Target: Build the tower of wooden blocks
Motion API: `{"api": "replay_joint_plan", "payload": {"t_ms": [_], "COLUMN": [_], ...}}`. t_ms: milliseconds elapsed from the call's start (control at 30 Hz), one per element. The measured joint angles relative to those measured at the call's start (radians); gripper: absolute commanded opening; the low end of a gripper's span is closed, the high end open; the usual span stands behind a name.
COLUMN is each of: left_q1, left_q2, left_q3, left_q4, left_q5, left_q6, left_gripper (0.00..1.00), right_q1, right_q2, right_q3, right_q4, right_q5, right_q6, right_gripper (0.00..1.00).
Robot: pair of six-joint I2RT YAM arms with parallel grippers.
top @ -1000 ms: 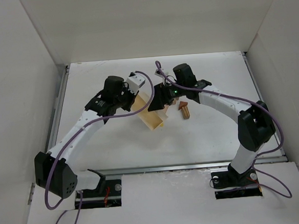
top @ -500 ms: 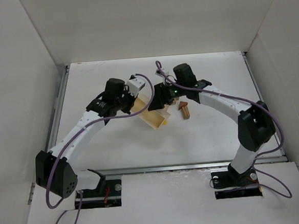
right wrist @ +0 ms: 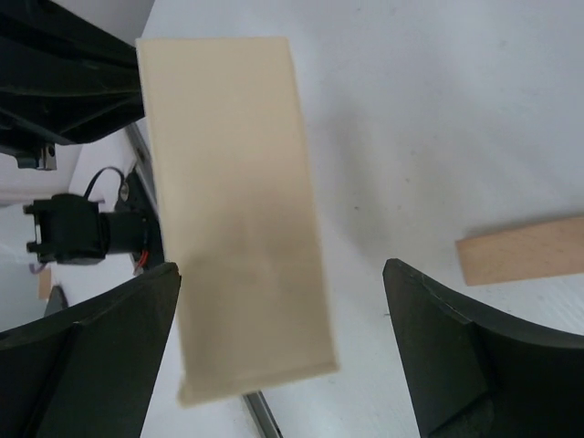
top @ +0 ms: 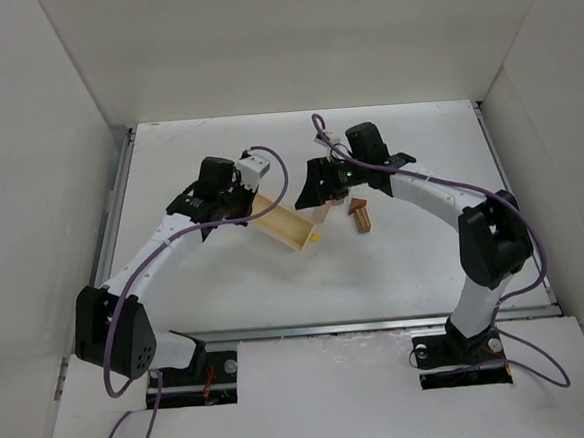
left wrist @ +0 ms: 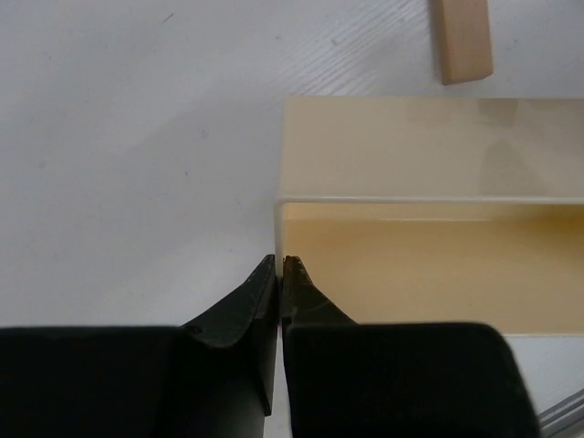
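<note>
The wood block tower [top: 360, 215] is a tiny stack right of centre, brown below and reddish-brown on top. A pale yellow wooden box [top: 285, 227] lies open-side-up between the arms. My left gripper [top: 248, 202] is shut on the thin end wall of the box [left wrist: 429, 265], one finger inside and one outside, in the left wrist view [left wrist: 280, 265]. My right gripper [top: 316, 195] hovers open above the box's far end, with the box [right wrist: 233, 210] lying below and between its spread fingers [right wrist: 281, 266]. A loose tan block [right wrist: 520, 248] lies beside it.
White walls enclose the table on three sides. A metal rail [top: 360, 326] runs along the near edge. A tan block [left wrist: 461, 41] lies just beyond the box in the left wrist view. The left arm's dark body [right wrist: 64, 82] fills the right wrist view's upper left.
The right gripper has opened and let go of the box. The box has dropped from its tilt and now lies flatter. The left gripper has closed on its end wall.
</note>
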Motion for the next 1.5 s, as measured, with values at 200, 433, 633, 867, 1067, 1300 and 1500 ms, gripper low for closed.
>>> {"api": "replay_joint_plan", "payload": {"t_ms": [200, 433, 633, 867, 1067, 1300, 1500], "left_q1": [0.056, 0.227, 0.393, 0.494, 0.502, 0.502, 0.502], "left_q2": [0.042, 0.233, 0.436, 0.664, 0.795, 0.843, 0.852], "left_q3": [0.000, 0.098, 0.285, 0.519, 0.704, 0.779, 0.797], "left_q4": [-0.007, -0.037, -0.062, -0.107, -0.178, -0.234, -0.277], "left_q5": [0.002, 0.004, 0.028, 0.064, 0.082, 0.108, 0.131], "left_q6": [-0.010, -0.036, -0.071, -0.105, -0.133, -0.144, -0.142], "left_gripper": [0.00, 0.00, 0.00, 0.00, 0.00, 0.28, 0.58], "right_q1": [-0.060, -0.097, -0.101, -0.101, -0.101, -0.100, -0.093], "right_q2": [0.014, 0.020, 0.019, 0.018, -0.001, -0.004, -0.008], "right_q3": [0.005, 0.064, 0.144, 0.143, 0.034, -0.048, -0.049], "right_q4": [0.000, -0.087, -0.188, -0.307, -0.334, -0.352, -0.357], "right_q5": [0.059, 0.272, 0.518, 0.696, 0.742, 0.741, 0.741], "right_q6": [0.011, 0.009, -0.023, -0.058, -0.071, -0.072, -0.061], "right_gripper": [1.00, 1.00, 1.00, 0.95, 0.89, 0.88, 0.88]}}
